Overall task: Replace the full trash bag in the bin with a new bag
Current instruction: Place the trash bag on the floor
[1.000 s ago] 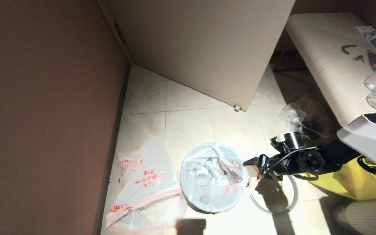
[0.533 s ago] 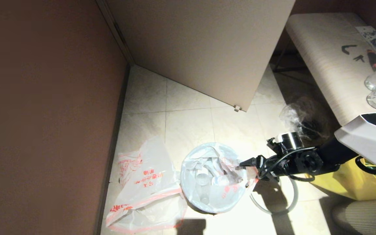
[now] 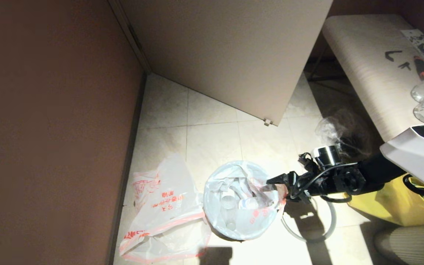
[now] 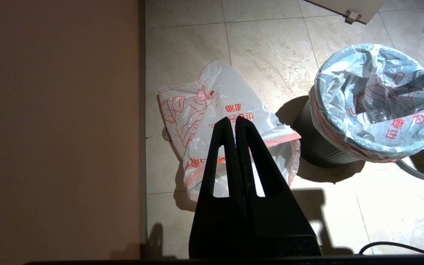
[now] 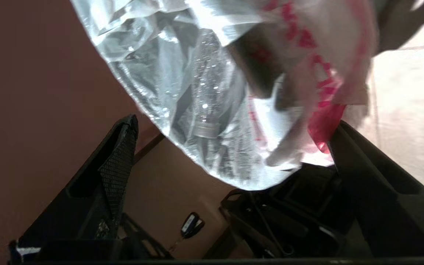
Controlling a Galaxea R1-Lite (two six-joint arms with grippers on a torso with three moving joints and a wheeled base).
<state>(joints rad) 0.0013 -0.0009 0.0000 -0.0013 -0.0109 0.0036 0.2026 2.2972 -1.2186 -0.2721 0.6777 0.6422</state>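
The full trash bag [image 3: 234,206] sits in the grey bin [image 4: 315,147], its red-orange hem folded over the rim, with clear bottles showing through the film. My right gripper [image 3: 277,189] is open at the bag's right edge, one finger over the mouth and one outside. In the right wrist view the film of the full trash bag [image 5: 204,73] lies between the spread fingers [image 5: 123,147]. The slack new bag [image 3: 160,213] lies on the floor left of the bin. My left gripper [image 4: 233,119] hangs shut above the new bag [image 4: 215,103], holding nothing. The thin grey hoop [image 3: 328,230] lies on the floor right of the bin.
A brown wall [image 3: 50,129] stands close on the left and an open door [image 3: 234,55] behind the bin. A yellow tote [image 3: 392,209] and a small clear bag with dark items [image 3: 339,134] sit to the right, below a table [image 3: 374,66] with glassware.
My right gripper has moved a little left toward the bin, so that its fingers now straddle the full bag's right edge. The bags and the hoop have not moved.
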